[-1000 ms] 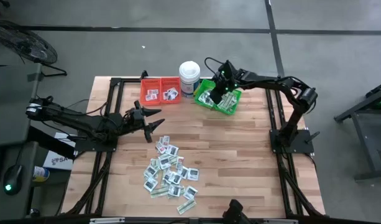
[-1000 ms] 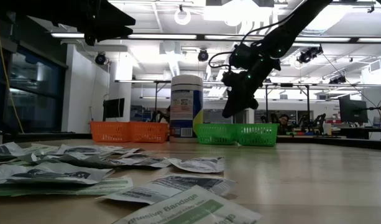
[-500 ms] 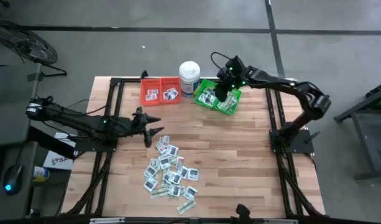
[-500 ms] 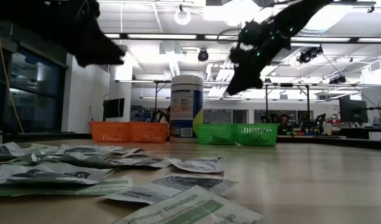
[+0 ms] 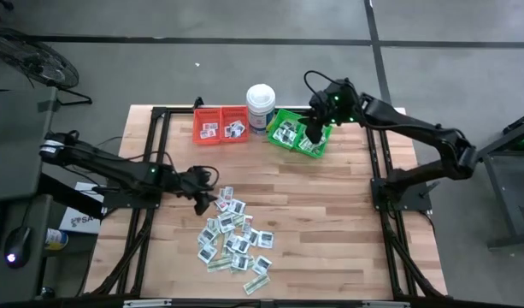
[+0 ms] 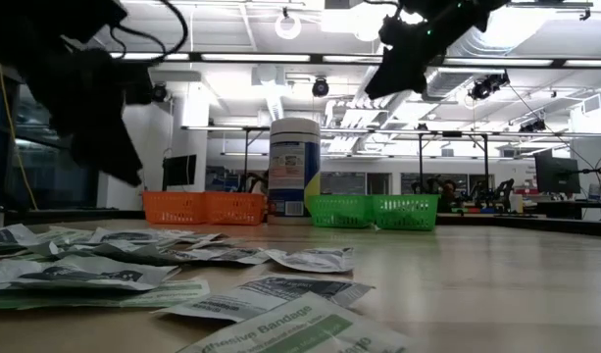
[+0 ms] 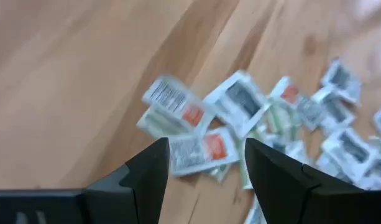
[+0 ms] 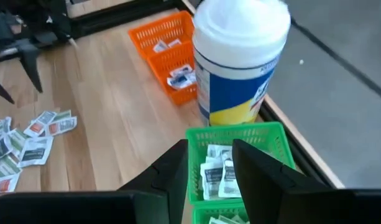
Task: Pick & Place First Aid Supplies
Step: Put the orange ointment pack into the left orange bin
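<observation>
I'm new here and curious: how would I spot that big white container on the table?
Look at the wooden table's far edge. Between the orange bins and the green bins stands a tall round white tub, the only upright thing there, with a blue-and-yellow label.

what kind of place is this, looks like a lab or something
Probably a robotics lab or workshop: two arms mounted at a wooden table, open industrial ceiling with strip lights, and monitors on workstations behind.

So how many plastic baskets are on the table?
4: two orange baskets side by side left of the white tub, and two green baskets side by side right of it. None look hidden.
</observation>
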Controlling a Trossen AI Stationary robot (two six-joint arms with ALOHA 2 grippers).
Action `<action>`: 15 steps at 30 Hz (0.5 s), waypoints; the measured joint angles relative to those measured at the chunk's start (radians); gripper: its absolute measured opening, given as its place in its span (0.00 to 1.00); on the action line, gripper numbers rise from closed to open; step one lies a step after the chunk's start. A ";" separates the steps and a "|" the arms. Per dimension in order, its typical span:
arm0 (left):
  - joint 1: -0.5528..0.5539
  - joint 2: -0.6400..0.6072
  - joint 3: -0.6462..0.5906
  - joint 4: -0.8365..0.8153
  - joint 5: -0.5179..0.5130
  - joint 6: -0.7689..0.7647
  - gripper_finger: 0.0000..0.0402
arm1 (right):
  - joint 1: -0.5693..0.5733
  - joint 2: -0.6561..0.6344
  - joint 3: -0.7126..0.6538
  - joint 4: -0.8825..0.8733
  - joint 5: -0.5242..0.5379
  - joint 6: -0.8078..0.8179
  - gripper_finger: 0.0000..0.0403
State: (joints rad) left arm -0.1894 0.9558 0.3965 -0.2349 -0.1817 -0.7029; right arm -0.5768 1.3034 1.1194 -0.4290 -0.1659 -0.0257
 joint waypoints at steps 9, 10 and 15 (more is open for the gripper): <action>0.000 0.110 0.002 0.099 0.016 0.380 0.52 | 0.054 -0.010 0.000 0.000 0.018 0.000 0.29; 0.000 0.119 0.002 0.107 0.017 0.445 0.52 | 0.056 -0.010 0.000 0.000 0.018 0.000 0.29; 0.000 0.164 0.002 0.095 0.089 0.754 0.52 | 0.056 -0.010 0.000 -0.001 0.011 0.005 0.29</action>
State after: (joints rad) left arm -0.1898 1.1193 0.3981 -0.1396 -0.0931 0.0509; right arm -0.5205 1.2938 1.1194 -0.4298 -0.1551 -0.0205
